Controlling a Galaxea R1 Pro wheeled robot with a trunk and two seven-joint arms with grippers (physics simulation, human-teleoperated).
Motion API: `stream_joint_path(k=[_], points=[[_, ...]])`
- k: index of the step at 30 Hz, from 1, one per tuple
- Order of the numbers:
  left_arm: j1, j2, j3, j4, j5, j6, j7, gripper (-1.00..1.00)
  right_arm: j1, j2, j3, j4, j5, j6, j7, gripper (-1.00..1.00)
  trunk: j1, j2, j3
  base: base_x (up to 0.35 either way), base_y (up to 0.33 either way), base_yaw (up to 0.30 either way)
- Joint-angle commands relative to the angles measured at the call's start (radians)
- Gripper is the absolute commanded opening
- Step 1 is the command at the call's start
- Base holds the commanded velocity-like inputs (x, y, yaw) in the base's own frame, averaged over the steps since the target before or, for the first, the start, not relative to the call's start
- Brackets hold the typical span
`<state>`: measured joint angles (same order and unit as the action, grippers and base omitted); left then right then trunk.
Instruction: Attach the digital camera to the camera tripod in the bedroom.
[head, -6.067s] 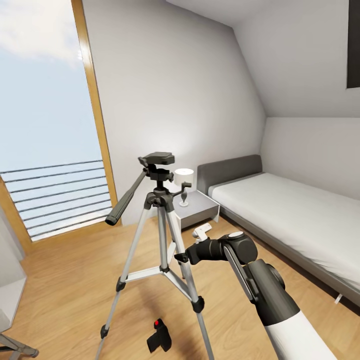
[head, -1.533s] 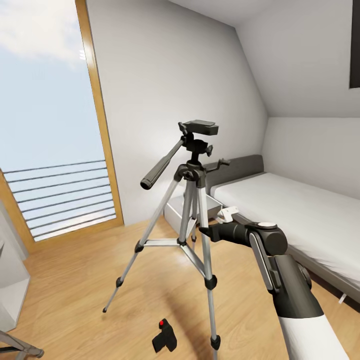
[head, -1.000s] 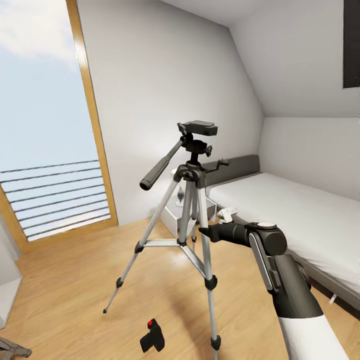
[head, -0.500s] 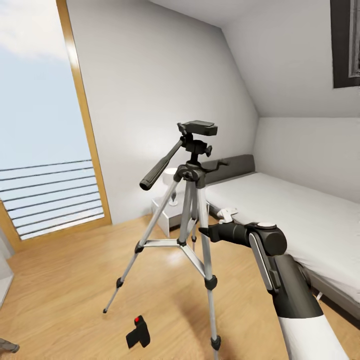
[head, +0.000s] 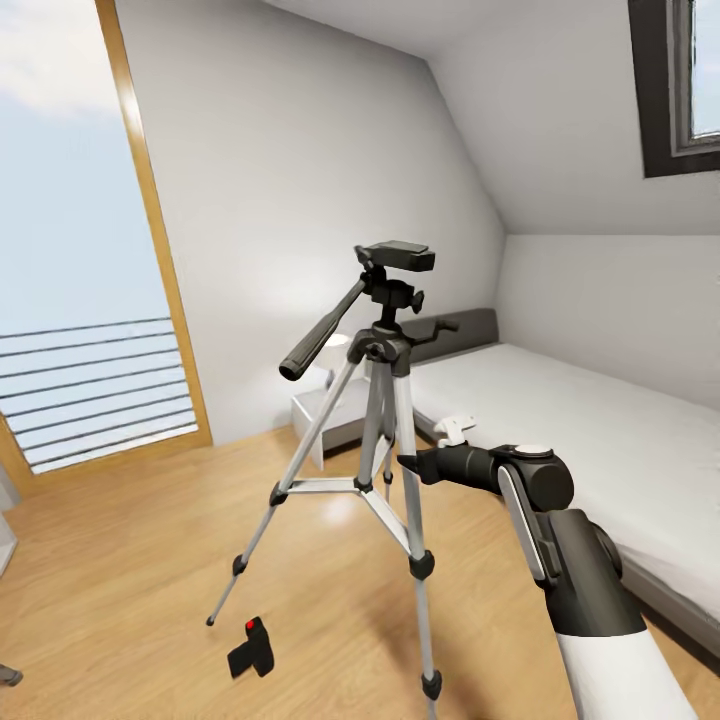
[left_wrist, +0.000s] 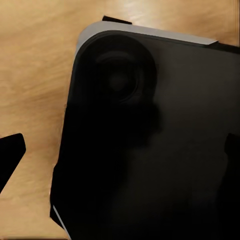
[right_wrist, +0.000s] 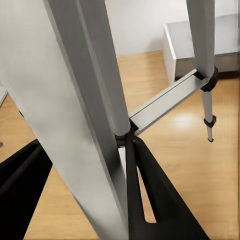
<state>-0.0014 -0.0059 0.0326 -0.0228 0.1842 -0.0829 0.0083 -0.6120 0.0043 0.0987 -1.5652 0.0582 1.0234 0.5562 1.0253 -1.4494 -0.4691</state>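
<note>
Right gripper: the right gripper (head: 408, 466) is pinched on a silver leg of the camera tripod (head: 385, 400); in the right wrist view the two black fingers (right_wrist: 150, 195) sit either side of that leg (right_wrist: 95, 115).
Left gripper: the left wrist view has one dark fingertip (left_wrist: 10, 155) over the wood floor beside a large black body with a grey edge (left_wrist: 150, 145); I cannot tell whether this claw is spread or pressed together.
Camera tripod: it stands in the bedroom between the robot and the bed (head: 590, 440), black head plate (head: 398, 256) bare, pan handle (head: 320, 335) slanting down towards the window.
Digital camera: it lies on the floor (head: 130, 560) near the tripod's feet, red button up (head: 251, 648), apart from both grippers.
Risk, tipping: the grip is on one leg only, so a sideways pull would likely tilt or drag the tripod.
Risk, camera: a dragged foot (head: 431, 686) could strike the camera and knock it away.
Risk, reach: the camera is low and close to the legs; the arm going down for it may catch the braces.
</note>
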Motion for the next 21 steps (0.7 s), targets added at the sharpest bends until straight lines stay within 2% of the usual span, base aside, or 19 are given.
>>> stream_joint_path(k=[1,21], points=[[0.000,-0.001,0.003,0.000,0.004,-0.003,0.001,1.00,-0.001,0.000,0.000,-0.001,-0.003,0.005,0.006,-1.00,0.000,-0.001,-0.001,-0.150,-0.272,0.000],[0.000,-0.002,0.003,0.000,0.004,-0.006,0.001,1.00,0.000,0.002,0.003,-0.001,-0.003,0.005,0.006,-1.00,0.000,-0.001,-0.001,-0.175,-0.272,0.000]])
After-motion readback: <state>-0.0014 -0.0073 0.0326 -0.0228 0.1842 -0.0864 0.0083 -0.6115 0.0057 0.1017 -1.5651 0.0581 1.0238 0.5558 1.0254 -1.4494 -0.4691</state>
